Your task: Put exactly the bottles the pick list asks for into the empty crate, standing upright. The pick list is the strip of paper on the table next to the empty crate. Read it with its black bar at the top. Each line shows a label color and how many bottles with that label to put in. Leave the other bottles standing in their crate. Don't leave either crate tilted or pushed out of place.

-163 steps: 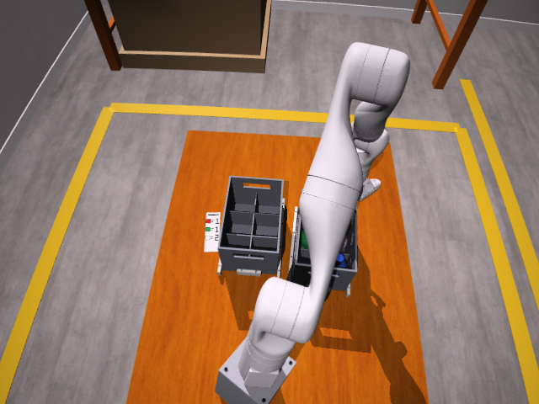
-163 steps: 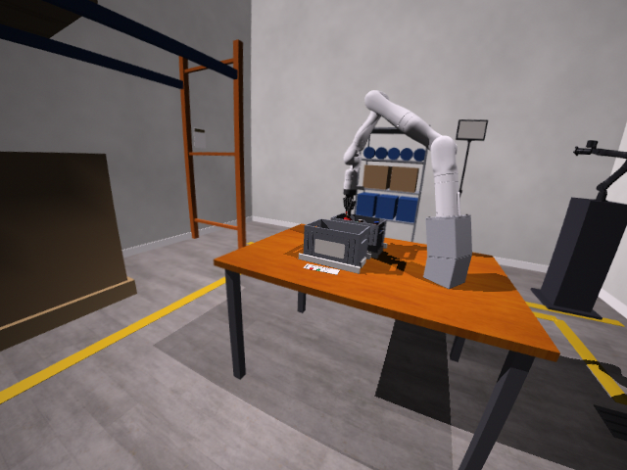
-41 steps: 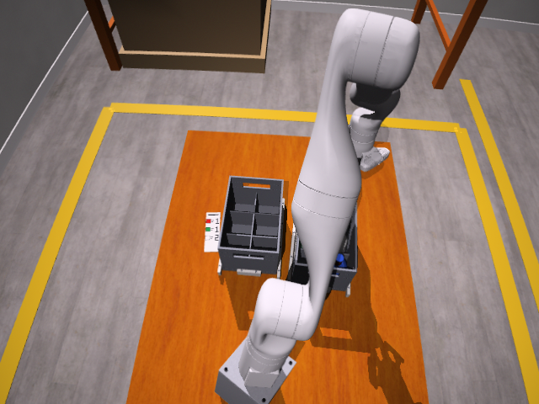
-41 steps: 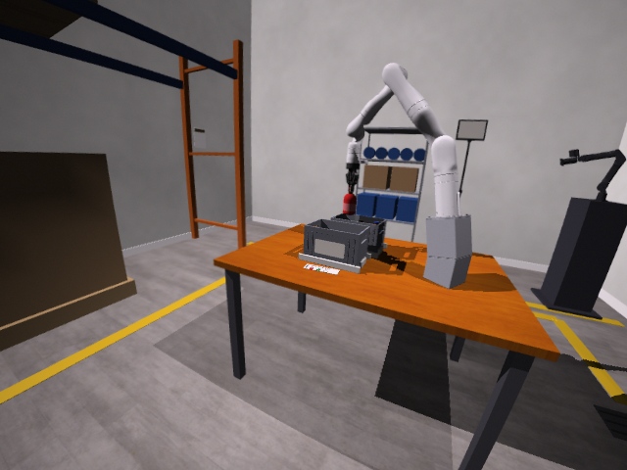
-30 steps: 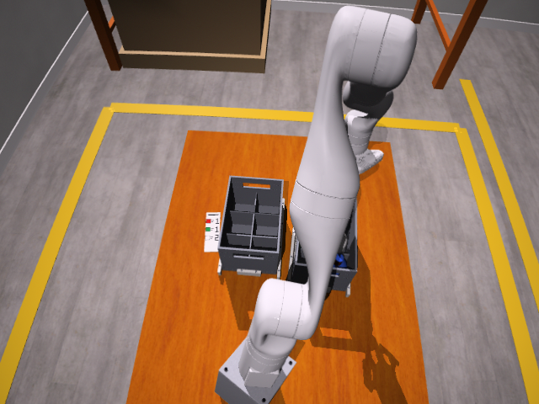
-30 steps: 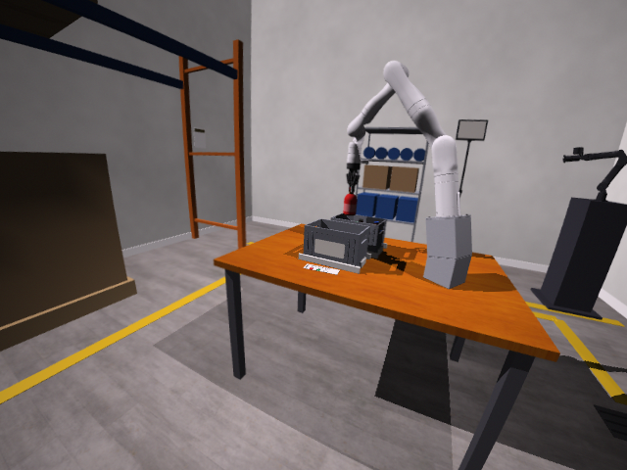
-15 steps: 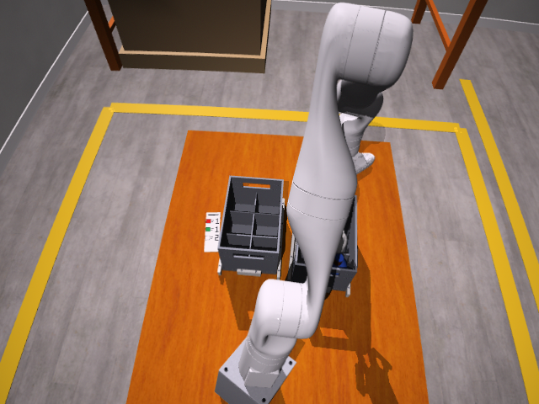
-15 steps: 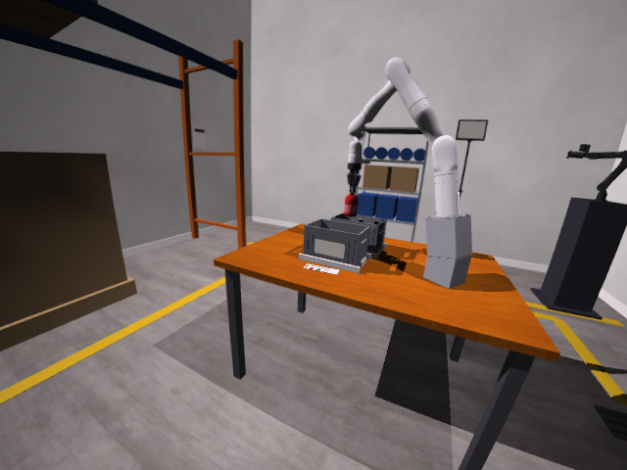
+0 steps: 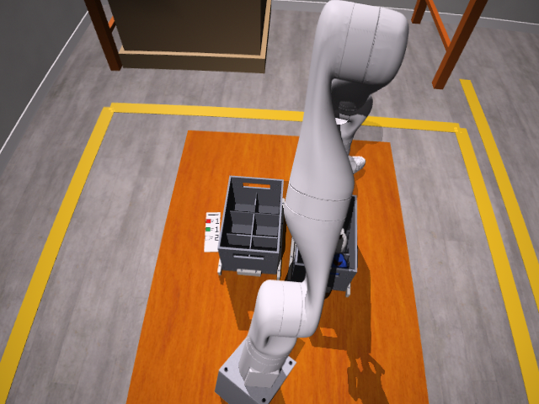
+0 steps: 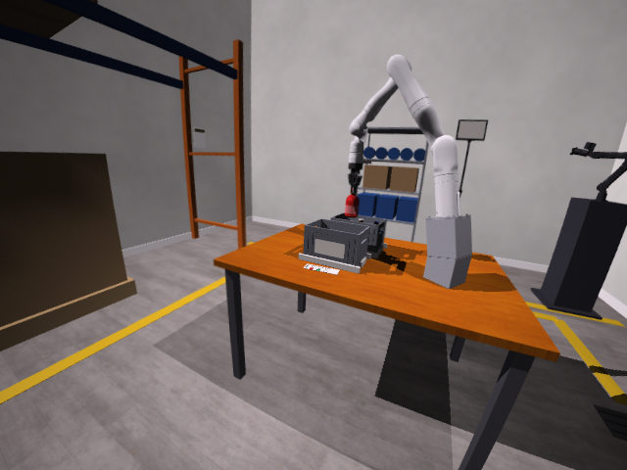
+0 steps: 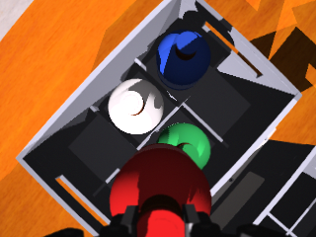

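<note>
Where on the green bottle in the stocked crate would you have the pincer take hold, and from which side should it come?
Grip the green bottle at its narrow top, coming straight down from above. It stands upright in a divider cell of the stocked crate, so walls block its sides. The pincer holds the red bottle that way.

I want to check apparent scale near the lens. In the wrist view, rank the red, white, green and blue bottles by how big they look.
1. Red bottle, held nearest the camera, so inflated.
2. White bottle and blue bottle, alike.
3. Green bottle, partly hidden.
</note>
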{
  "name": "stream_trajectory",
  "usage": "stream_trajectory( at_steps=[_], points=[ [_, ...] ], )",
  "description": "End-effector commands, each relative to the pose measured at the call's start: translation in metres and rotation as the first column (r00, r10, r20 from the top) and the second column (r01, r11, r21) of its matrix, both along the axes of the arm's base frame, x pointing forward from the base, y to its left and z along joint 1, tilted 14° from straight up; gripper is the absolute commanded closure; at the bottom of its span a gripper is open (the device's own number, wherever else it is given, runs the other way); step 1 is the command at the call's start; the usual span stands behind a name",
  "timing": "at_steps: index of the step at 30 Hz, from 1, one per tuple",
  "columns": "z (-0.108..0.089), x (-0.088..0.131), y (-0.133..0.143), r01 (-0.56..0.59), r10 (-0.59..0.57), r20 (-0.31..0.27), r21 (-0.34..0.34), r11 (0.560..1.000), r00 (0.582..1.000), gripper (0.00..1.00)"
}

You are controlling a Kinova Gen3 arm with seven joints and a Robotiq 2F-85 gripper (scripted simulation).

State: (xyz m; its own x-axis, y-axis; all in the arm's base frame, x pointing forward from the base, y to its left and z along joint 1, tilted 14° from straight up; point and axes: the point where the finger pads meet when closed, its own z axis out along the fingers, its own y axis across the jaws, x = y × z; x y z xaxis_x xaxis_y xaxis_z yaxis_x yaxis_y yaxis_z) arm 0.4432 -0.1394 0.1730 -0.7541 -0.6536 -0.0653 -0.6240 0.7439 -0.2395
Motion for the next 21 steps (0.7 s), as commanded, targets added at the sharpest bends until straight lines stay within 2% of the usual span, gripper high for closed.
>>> stream_trajectory(
  at_steps=[1,21],
  points=[
    [0.0,-0.002,0.005,0.0,0.0,0.002,-0.001,1.0,1.0,0.9],
    [-0.008,-0.018,0.036,0.0,0.0,0.002,-0.001,1.0,1.0,0.9]
  ],
)
